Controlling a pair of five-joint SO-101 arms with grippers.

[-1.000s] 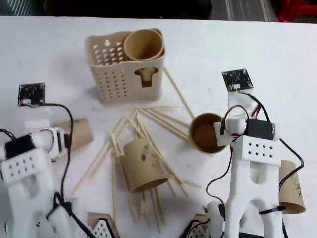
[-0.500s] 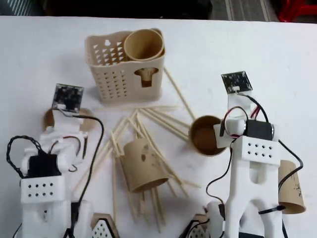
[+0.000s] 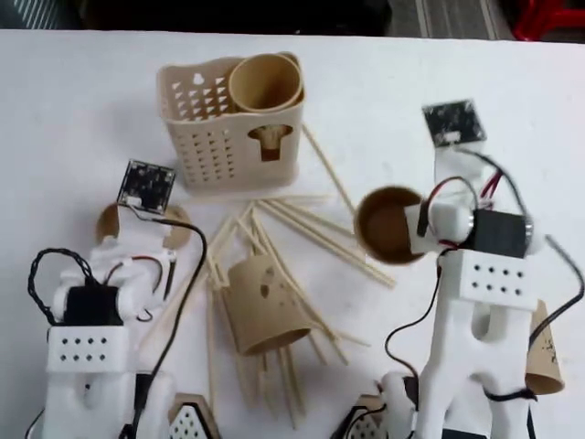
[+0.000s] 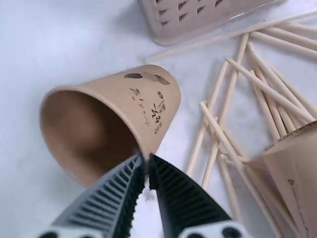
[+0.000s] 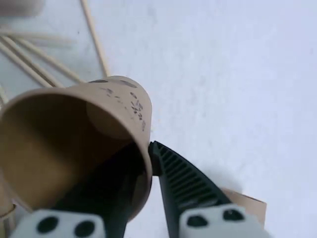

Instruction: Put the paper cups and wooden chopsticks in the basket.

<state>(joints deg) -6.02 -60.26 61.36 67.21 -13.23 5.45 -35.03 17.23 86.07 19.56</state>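
A cream perforated basket (image 3: 206,137) stands at the back with one paper cup (image 3: 265,82) inside it. Wooden chopsticks (image 3: 292,224) lie scattered in front of it. In the left wrist view my left gripper (image 4: 144,161) is shut on the rim of a paper cup (image 4: 109,114) lying on its side; from above that cup (image 3: 114,219) is at the left. My right gripper (image 5: 143,148) is shut on another cup (image 5: 74,139), one finger inside and one outside. This cup (image 3: 386,224) hangs right of the chopsticks. A third cup (image 3: 265,306) lies on the pile.
A further cup (image 3: 544,347) lies at the right, partly under the right arm. The basket's corner (image 4: 198,15) and loose chopsticks (image 4: 257,84) lie near the left gripper. Bare white table spreads behind and right of the basket.
The left arm swung over the left cup and its gripper came to the cup's rim. The right gripper rose and shifted slightly away and to the right with its cup.
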